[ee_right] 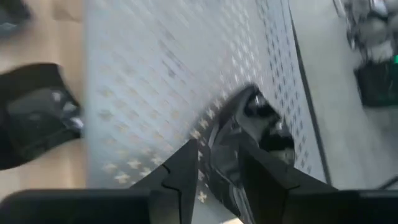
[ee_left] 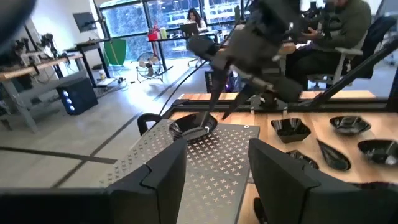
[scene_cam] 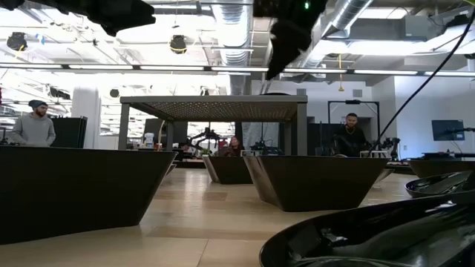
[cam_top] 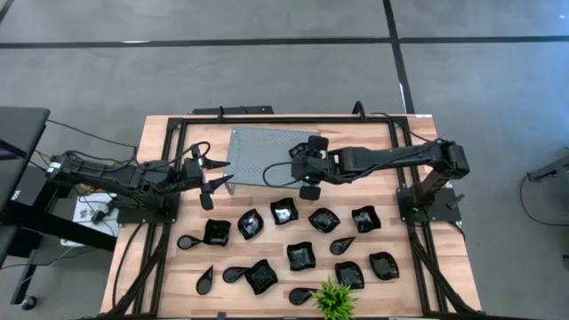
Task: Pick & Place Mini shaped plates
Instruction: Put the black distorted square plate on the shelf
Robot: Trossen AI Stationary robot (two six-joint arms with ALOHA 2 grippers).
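Right gripper (cam_top: 302, 174) hangs over the right end of the grey perforated stand (cam_top: 253, 151), straddling 1 mini plate (ee_left: 193, 127) that sits on the stand's top. It is opening to let go of the dish. Left gripper (cam_top: 220, 176) waits part open at the stand's left edge. The other mini plates (cam_top: 300, 256) lie on the table on the stand's near side, and the green plant (cam_top: 333, 300) is beyond them. The risk, I judge, is that a lift with the glossy rim caught would drag or tip the dish off the stand. From above the arm hides the dish, and the right wrist view shows it blurred.
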